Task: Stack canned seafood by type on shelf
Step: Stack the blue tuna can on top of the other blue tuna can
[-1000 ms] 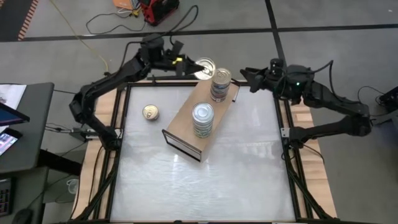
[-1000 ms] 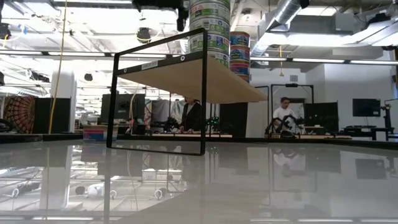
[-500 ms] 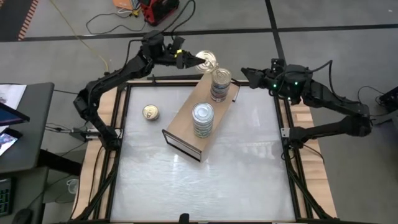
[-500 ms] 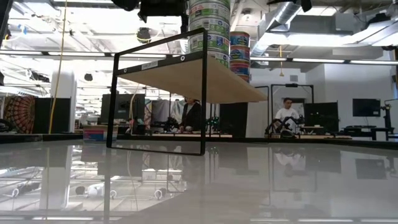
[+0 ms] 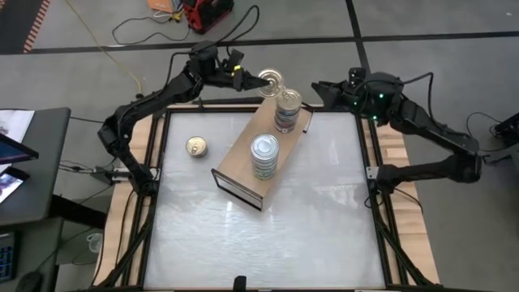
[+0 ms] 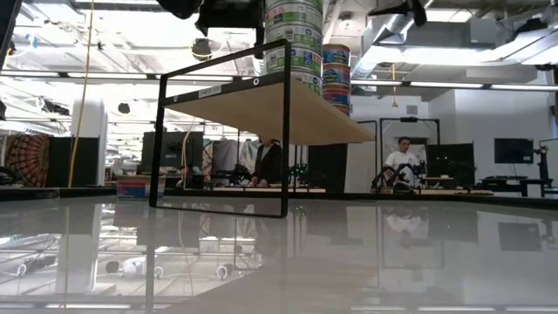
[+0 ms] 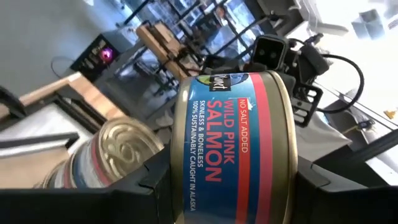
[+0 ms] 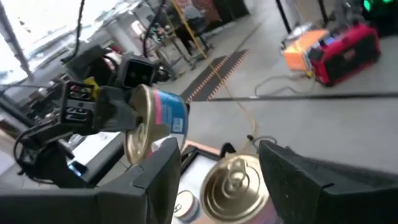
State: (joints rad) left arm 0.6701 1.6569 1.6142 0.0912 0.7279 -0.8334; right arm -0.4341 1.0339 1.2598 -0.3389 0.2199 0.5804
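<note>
White and glossy, the counter [image 5: 268,235] sits in wooden rails on a grey floor strewn with cables and a red box; the low view looks into a bright workshop with people at benches far behind.

On the shelf [image 5: 243,162], which lies slantwise on the counter, two stacks already stand: a silver-lidded stack [image 5: 264,156] near its middle and a gold-lidded stack [image 5: 288,110] at the far end. The left hand [image 5: 258,79] pinches a salmon tin [image 7: 233,149], roughly upright, just beside and above the gold stack, so that tin looks about to be added. One gold tin [image 5: 195,147] remains on the counter beside the shelf. The right hand [image 5: 318,88] waits, spread and empty, near the shelf's far end.
</note>
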